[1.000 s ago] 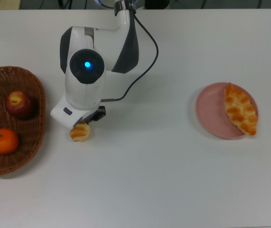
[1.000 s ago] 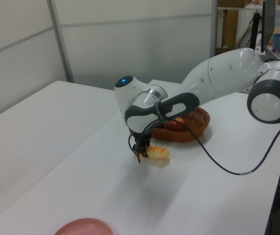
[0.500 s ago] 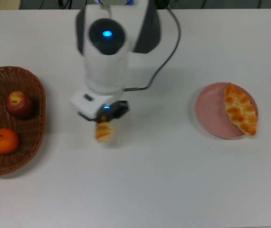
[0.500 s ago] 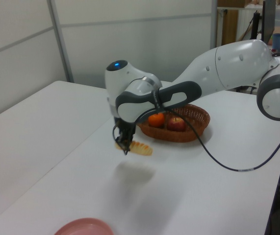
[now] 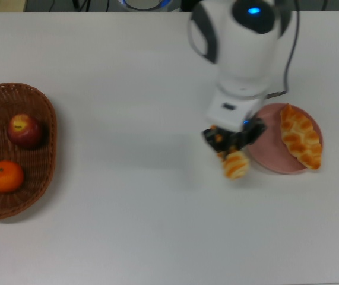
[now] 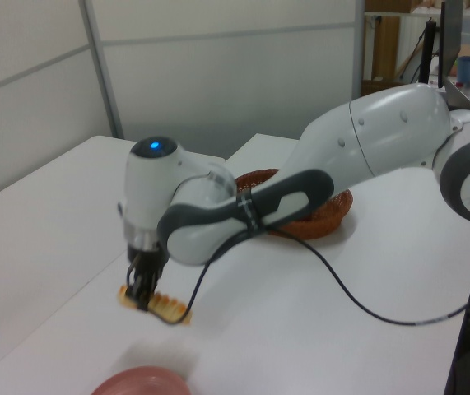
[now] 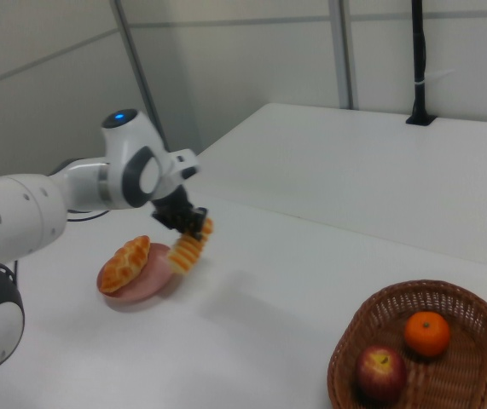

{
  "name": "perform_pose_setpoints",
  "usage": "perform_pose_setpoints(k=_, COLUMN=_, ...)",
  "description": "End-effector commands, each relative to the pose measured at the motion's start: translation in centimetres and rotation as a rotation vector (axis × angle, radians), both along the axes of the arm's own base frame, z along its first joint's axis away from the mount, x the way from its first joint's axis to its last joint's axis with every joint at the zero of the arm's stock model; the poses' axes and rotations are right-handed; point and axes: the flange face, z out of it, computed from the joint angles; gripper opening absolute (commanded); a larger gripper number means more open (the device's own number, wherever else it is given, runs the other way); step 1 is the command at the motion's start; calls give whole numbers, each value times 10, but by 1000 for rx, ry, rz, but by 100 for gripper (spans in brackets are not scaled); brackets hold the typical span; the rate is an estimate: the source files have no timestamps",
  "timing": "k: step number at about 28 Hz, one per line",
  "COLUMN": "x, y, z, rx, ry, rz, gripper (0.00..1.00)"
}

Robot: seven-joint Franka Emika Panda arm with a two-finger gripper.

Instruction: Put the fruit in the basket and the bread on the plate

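Table: white tabletop (image 5: 127, 237) is lying bare between basket and plate.
Gripper: gripper (image 5: 231, 142) is being held closed on ridged loaf (image 5: 235, 165), hanging below the fingers, off the table.
Plate: pink plate (image 5: 270, 155) just beside, braided loaf (image 5: 301, 136) on its far side.
Basket: wicker basket (image 5: 44, 119) well apart, apple (image 5: 24, 130) and mandarin (image 5: 5, 176) inside.

Between the reddish-brown oval wicker basket (image 5: 15, 199) at the top view's left and the round pale pink plate (image 5: 270, 155) at the top view's right, the white table (image 5: 133, 214) lay bare; the pointed braided golden loaf (image 5: 300, 136) filled the plate's right half, its left half stayed free; the basket held a dark red apple (image 5: 24, 130) and a small orange mandarin (image 5: 5, 176).
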Motion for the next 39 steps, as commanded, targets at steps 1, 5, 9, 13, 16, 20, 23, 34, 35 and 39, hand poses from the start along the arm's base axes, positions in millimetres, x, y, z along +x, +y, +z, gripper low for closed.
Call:
perform_pose_setpoints(k=1, x=-24, y=52, z=-11, rx=8, ry=-2, rz=30, gripper=0)
perform_pose_setpoints(k=5, x=-42, y=87, z=-26, rx=-13, ry=7, rz=42, gripper=0)
perform_pose_setpoints(k=9, x=-52, y=101, z=-40, rx=-46, ry=7, rz=27, gripper=39)
perform_pose_setpoints(k=13, x=-60, y=110, z=-44, rx=-53, ry=18, rz=33, gripper=100)
perform_pose_setpoints(k=16, x=-60, y=109, z=-41, rx=-45, ry=27, rz=8, gripper=100)
perform_pose_setpoints(k=20, x=-58, y=103, z=-27, rx=-40, ry=24, rz=-35, gripper=100)
perform_pose_setpoints(k=23, x=-64, y=94, z=-13, rx=-75, ry=64, rz=-57, gripper=100)
perform_pose_setpoints(k=34, x=-82, y=-13, z=108, rx=-44, ry=268, rz=-111, gripper=100)
perform_pose_setpoints(k=35, x=-82, y=-26, z=117, rx=-46, ry=278, rz=-112, gripper=100)
perform_pose_setpoints(k=39, x=-79, y=-110, z=155, rx=-54, ry=303, rz=-203, gripper=100)
